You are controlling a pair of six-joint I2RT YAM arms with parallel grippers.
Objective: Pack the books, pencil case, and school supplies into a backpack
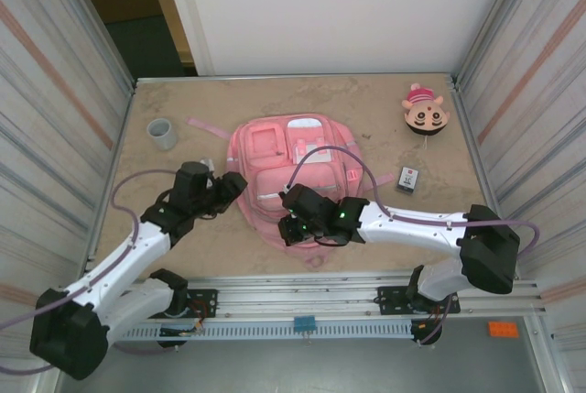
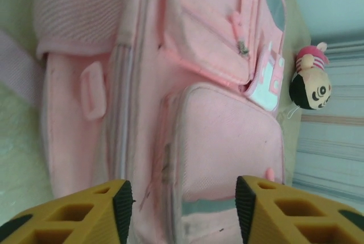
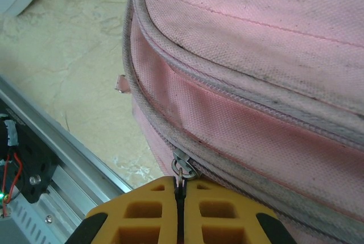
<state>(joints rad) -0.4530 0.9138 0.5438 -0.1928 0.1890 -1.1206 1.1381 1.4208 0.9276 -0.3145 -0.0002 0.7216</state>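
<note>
Pink backpack (image 1: 293, 173), centre of table (image 1: 366, 109), contents unseen — right gripper (image 3: 180, 186) pinches its zipper pull (image 3: 183, 168); left gripper (image 2: 185, 198) parted, empty.

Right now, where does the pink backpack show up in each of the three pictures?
Top external: backpack in the middle.
Left wrist: backpack from left edge to centre-right, pockets facing the camera.
Right wrist: backpack across top and right, zip seam showing.
Shared landmark: beige table beside it.
</note>
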